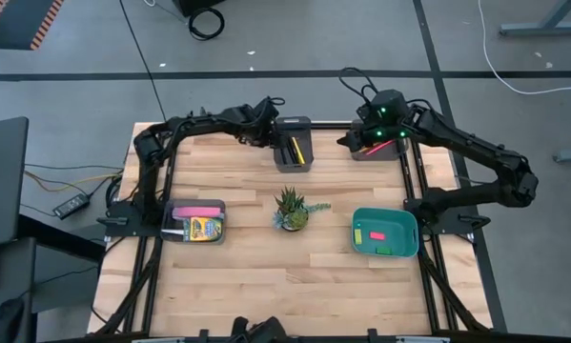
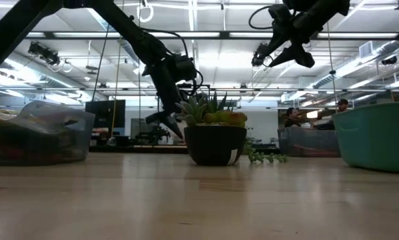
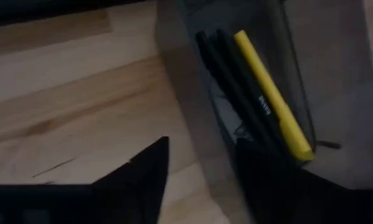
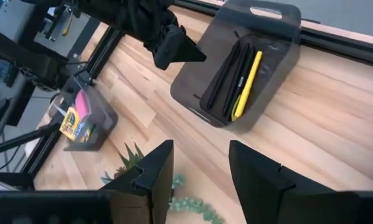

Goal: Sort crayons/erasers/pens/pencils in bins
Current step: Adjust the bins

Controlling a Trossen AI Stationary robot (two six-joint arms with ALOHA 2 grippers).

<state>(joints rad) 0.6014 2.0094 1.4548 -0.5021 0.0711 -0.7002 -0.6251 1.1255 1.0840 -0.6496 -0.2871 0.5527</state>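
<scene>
Left gripper (image 1: 266, 136), fingers apart and empty, hovers just beside the dark bin (image 1: 293, 145) holding the pens (image 1: 295, 151) (long axis parallel to the bin's length), while the right gripper (image 1: 354, 141), also apart, waits over the far grey bin (image 1: 378, 150).

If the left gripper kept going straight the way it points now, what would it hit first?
Probably the dark grey bin: the left gripper stands open with one finger either side of its near wall, the black pens and yellow pen just beyond. Depth is unclear.
</scene>
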